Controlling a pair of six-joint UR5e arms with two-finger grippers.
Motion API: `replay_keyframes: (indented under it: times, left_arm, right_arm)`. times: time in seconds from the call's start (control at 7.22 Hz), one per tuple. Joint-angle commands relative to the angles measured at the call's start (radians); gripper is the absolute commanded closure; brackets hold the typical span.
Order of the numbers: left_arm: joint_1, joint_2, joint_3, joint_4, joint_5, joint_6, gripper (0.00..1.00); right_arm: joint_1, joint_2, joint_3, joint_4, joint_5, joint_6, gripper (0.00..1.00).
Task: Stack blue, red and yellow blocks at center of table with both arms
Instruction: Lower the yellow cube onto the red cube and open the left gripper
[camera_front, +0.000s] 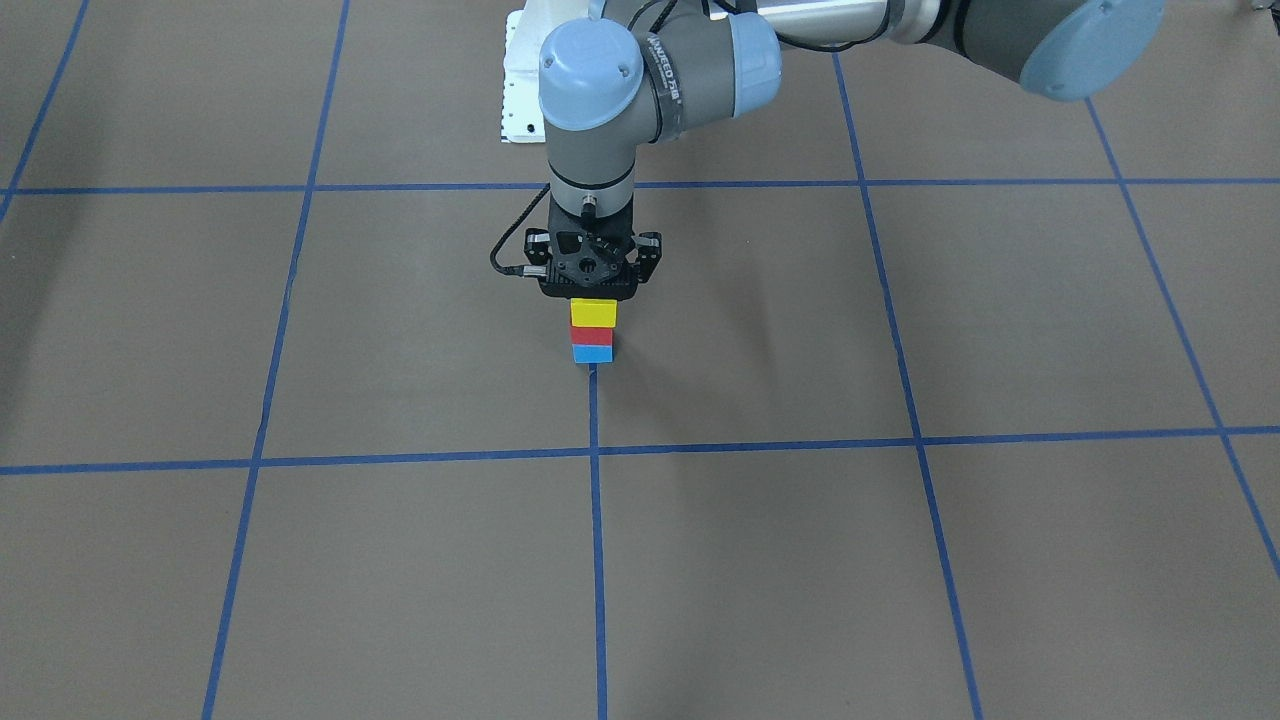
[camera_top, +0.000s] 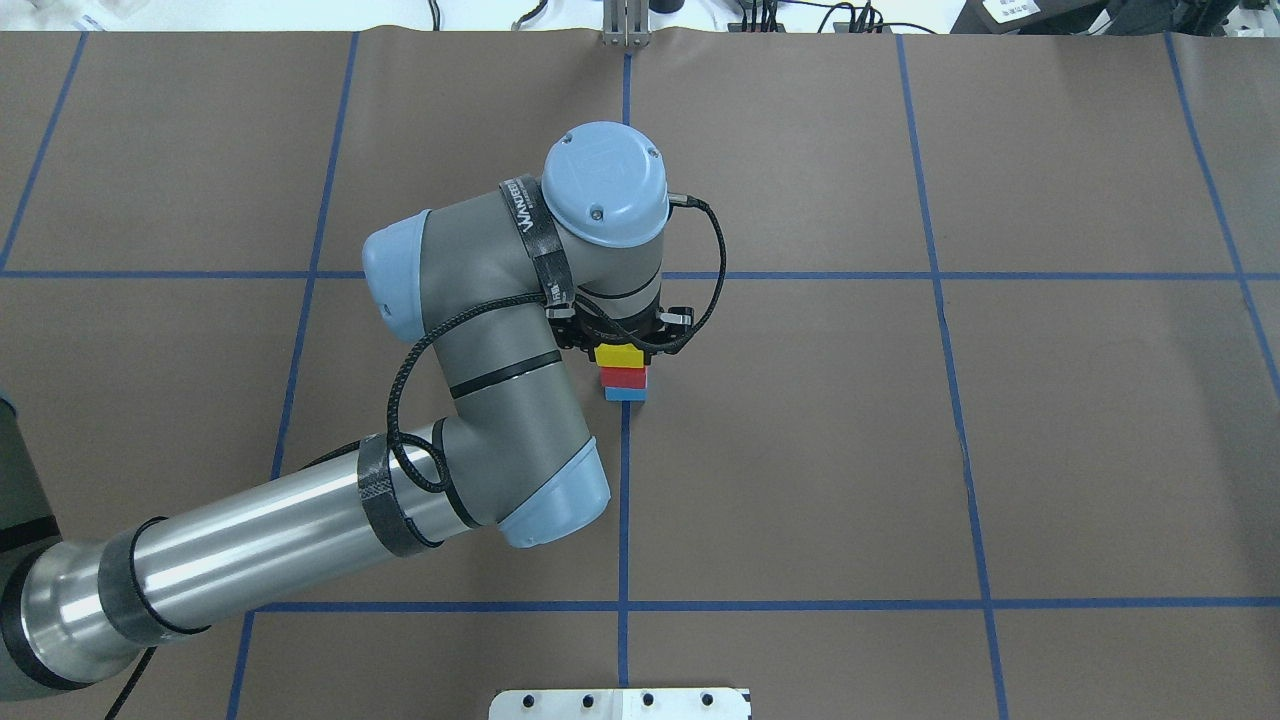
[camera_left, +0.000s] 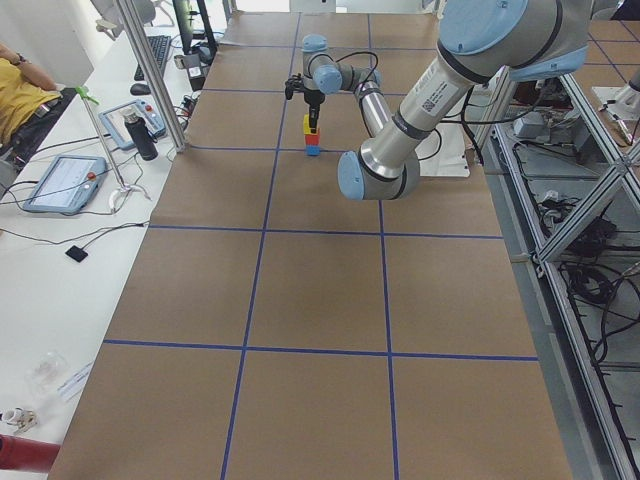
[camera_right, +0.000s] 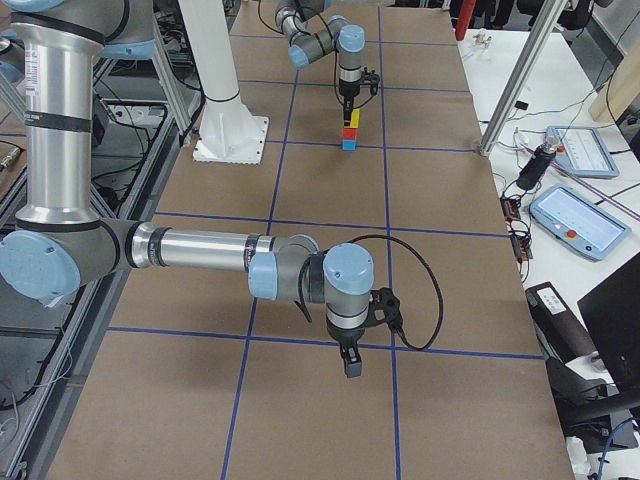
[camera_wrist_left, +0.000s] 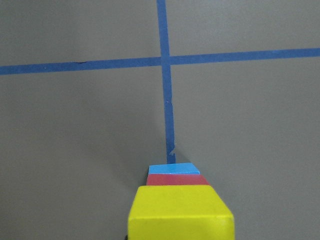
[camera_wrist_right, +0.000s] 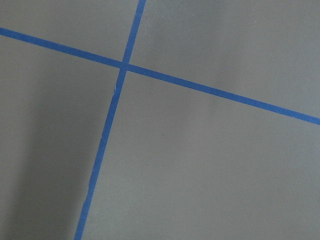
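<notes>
Final placement step: the left gripper (camera_front: 592, 297) stood directly over the yellow block (camera_front: 593, 313), stacked on the red block (camera_front: 592, 337) and blue block (camera_front: 592, 354) at frame centre. Its jaws were about half open around the block; the jaw opening of the right gripper (camera_right: 352, 362) could not be determined. The next move likely required release and a vertical retract.
</notes>
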Motion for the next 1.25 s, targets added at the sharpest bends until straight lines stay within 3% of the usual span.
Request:
replay_keyframes:
  times: [0.0, 0.42, 0.83, 1.11]
  left_arm:
    - [0.002, -0.001, -0.002, -0.002, 0.001, 0.001, 0.35]
    - [0.003, 0.0, -0.002, -0.002, 0.001, 0.002, 0.02]
    - [-0.004, 0.002, -0.045, -0.005, -0.005, 0.002, 0.0]
    - [-0.084, 0.082, -0.204, 0.085, -0.056, 0.098, 0.0]
  right_arm:
    - [0.0, 0.003, -0.001, 0.0, 0.0, 0.001, 0.0]
    - [0.0, 0.007, 0.001, -0.002, 0.001, 0.001, 0.0]
    - [0.0, 0.007, -0.001, -0.002, 0.001, 0.0, 0.0]
    - [0.0, 0.002, -0.001, 0.0, 0.0, 0.0, 0.0]
